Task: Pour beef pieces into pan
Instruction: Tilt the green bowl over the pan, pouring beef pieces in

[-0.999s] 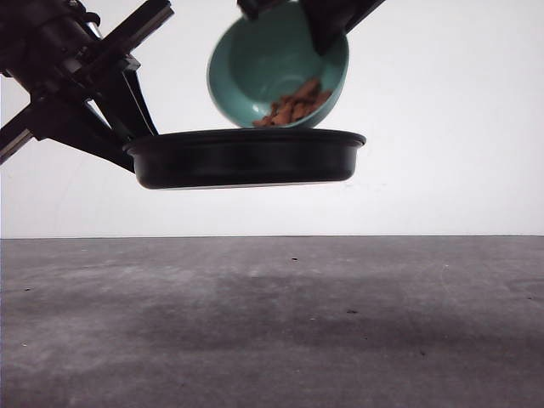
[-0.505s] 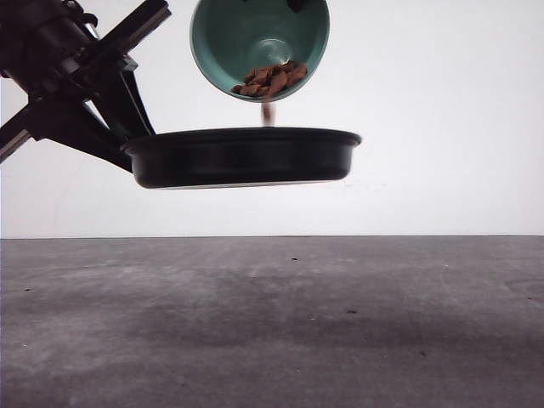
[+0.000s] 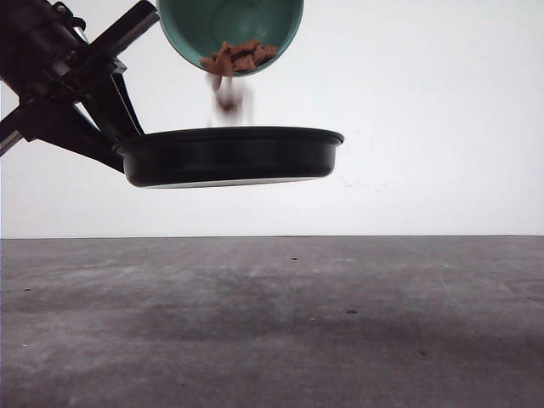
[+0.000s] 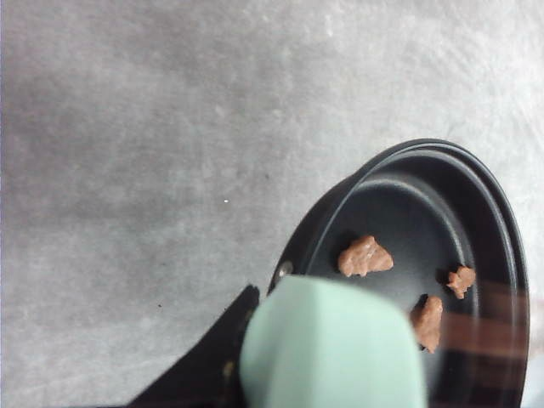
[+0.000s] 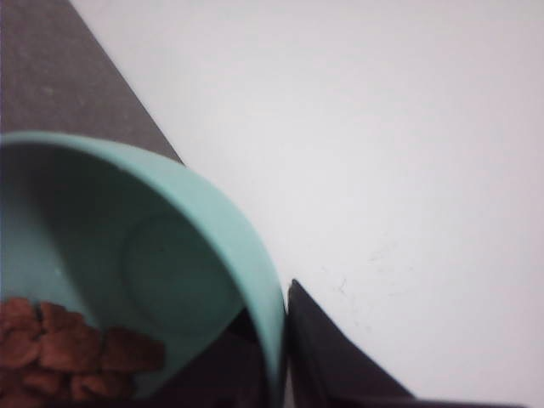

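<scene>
Beef pieces (image 3: 240, 57), light and loose, are tipped from the teal bowl (image 3: 229, 24) above the pan (image 3: 229, 156). The pan is best held by its mint handle (image 4: 331, 348). Finger states cannot be told.

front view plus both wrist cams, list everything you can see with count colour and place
pan: one, black with a pale mint-green handle, held level in the air above the table
bowl: one, teal-green, tipped above the pan
beef pieces: reddish-brown; a cluster at the bowl's lower lip, some blurred in mid-fall, three lying in the pan
table: one, grey, below
wall: white, behind
left arm: black, at the pan's handle side; end effector state hidden
</scene>
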